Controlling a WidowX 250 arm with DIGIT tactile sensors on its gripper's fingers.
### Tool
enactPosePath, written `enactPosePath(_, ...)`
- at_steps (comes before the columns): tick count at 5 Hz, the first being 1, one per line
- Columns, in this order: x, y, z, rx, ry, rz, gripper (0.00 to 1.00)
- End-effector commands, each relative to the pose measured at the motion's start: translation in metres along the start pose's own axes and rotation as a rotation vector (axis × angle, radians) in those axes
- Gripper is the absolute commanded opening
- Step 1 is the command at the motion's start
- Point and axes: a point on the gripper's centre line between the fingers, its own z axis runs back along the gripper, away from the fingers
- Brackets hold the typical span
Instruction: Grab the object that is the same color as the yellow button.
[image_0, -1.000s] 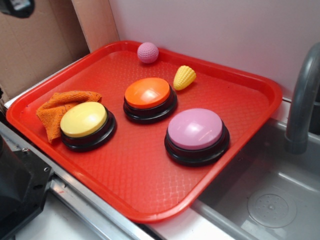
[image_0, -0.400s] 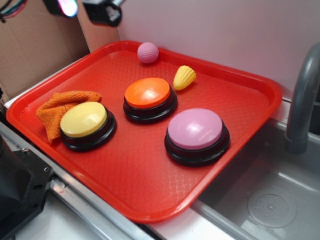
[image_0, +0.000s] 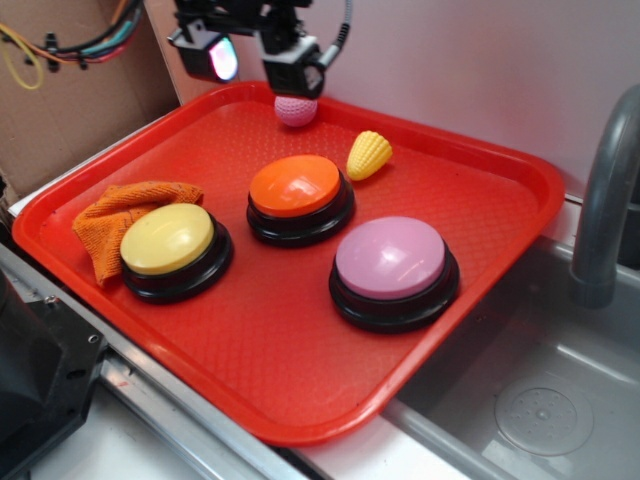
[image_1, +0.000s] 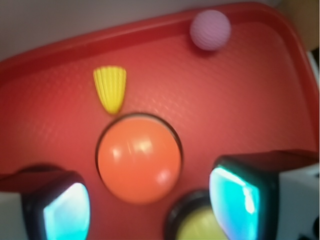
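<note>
The object, a small yellow toy corn cob (image_0: 369, 155) (image_1: 111, 89), lies on the red tray (image_0: 300, 400) behind the orange button (image_0: 296, 187) (image_1: 139, 159). The yellow button (image_0: 168, 240) (image_1: 202, 227) sits at the tray's left, on a black base. My gripper (image_0: 258, 62) (image_1: 150, 205) hangs high over the tray's back edge, just above the pink ball (image_0: 296, 110) (image_1: 210, 29) and left of the corn. It is open, with nothing between its glowing fingers (image_1: 235, 200). The wrist view is blurred.
A pink button (image_0: 392, 258) stands at the tray's right front. An orange cloth (image_0: 115, 215) is bunched behind the yellow button. A metal sink (image_0: 530, 400) and grey faucet (image_0: 605, 200) lie to the right. A cardboard wall (image_0: 60, 90) rises at the back left.
The gripper has come in from the top left, moving right and down, and now hangs over the pink ball. Nothing on the tray has moved.
</note>
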Motion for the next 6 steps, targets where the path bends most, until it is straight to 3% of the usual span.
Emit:
enactPosePath(1,0.046,-0.012,-0.034,0.014,-0.054,0.056,1.0)
enactPosePath(3,0.061,-0.024,-0.064,0.013,-0.057,0.04,1.0)
enactPosePath(5,0.064,-0.031,-0.079,-0.041,-0.057,0.009,1.0)
enactPosePath(6,0.063,-0.032,-0.083,-0.043,-0.047,0.017,0.58)
